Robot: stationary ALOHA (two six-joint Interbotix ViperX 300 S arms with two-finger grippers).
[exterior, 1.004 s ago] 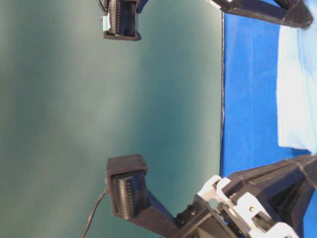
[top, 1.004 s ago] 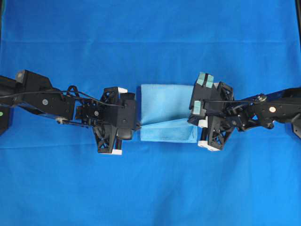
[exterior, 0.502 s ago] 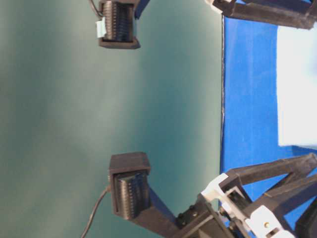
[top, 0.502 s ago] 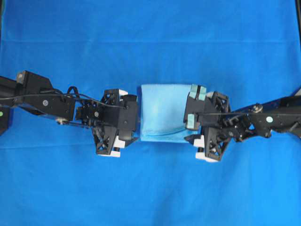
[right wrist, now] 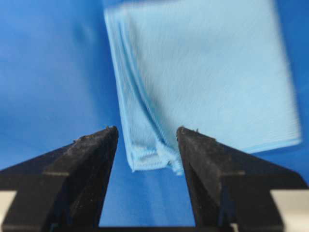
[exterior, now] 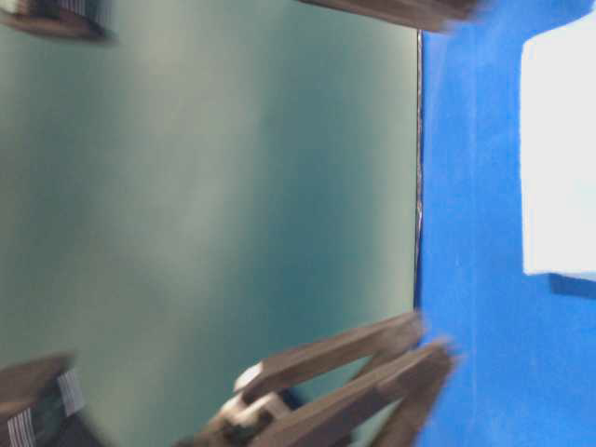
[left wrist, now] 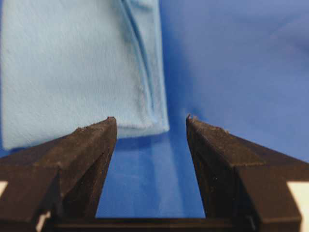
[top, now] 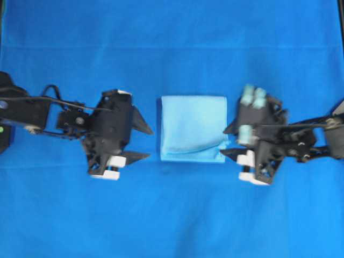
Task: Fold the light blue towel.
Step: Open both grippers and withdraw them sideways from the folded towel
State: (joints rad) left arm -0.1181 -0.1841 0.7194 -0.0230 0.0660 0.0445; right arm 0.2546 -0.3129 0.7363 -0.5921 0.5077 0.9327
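Light blue towel point(top: 192, 128) lies folded into compact stack mid-worktop point(top: 172, 226), one flap edge slightly loose at 5 o'clock; left claw point(top: 141, 143) at 9, right claw point(top: 231, 141) at 3, both apart, empty; task looks approx done.

I can read no text, label, brand, number or sign on anything in my views right now.

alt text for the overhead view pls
A folded light blue towel lies flat in the middle of a royal-blue table covering. The left gripper and the right gripper sit on either side of it, both open and clear of the cloth.
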